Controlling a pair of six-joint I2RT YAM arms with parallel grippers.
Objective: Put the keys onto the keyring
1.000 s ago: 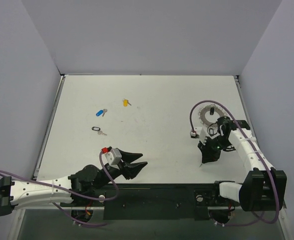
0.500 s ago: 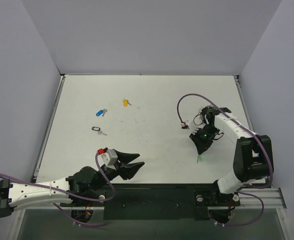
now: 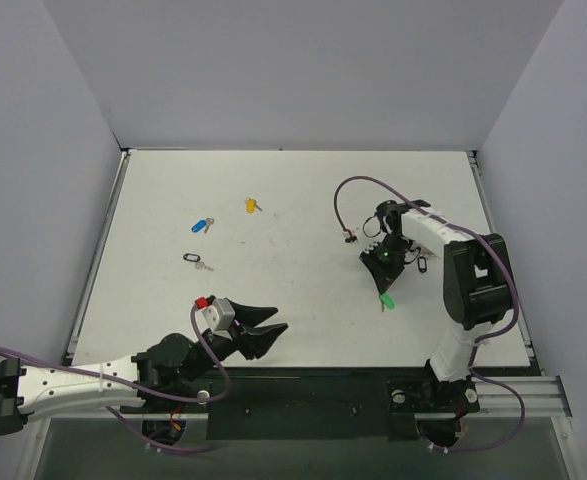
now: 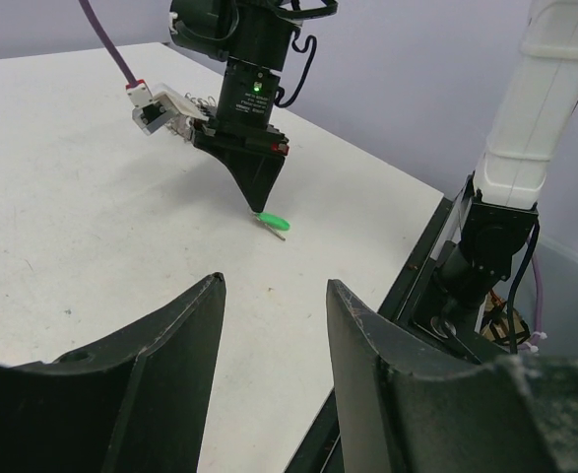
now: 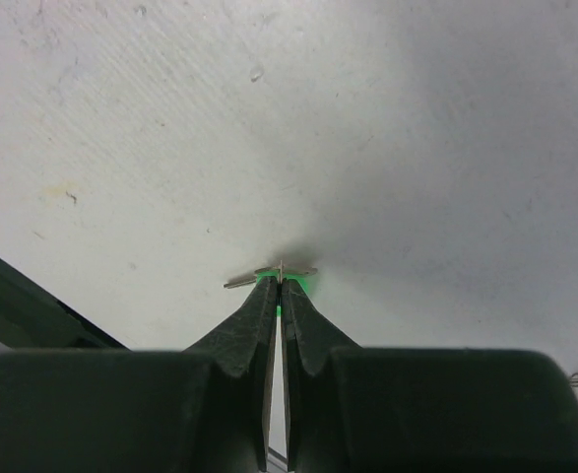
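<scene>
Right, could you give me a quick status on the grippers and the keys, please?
Right fingers shut on small green-headed silver key. Left fingers open, empty. Blue-headed key, yellow-headed key, black-headed key loose on white table. Nothing blocking them.

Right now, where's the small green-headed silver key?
In the top view, the green-headed key is pinched in the right gripper, over the right half of the white table.

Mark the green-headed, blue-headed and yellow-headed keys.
small silver key with green plastic head (image 3: 384,301): top external view, on the green head.
small key with blue plastic head (image 3: 200,225): top external view, on the blue head.
small key with yellow plastic head (image 3: 249,205): top external view, on the yellow head.
</scene>
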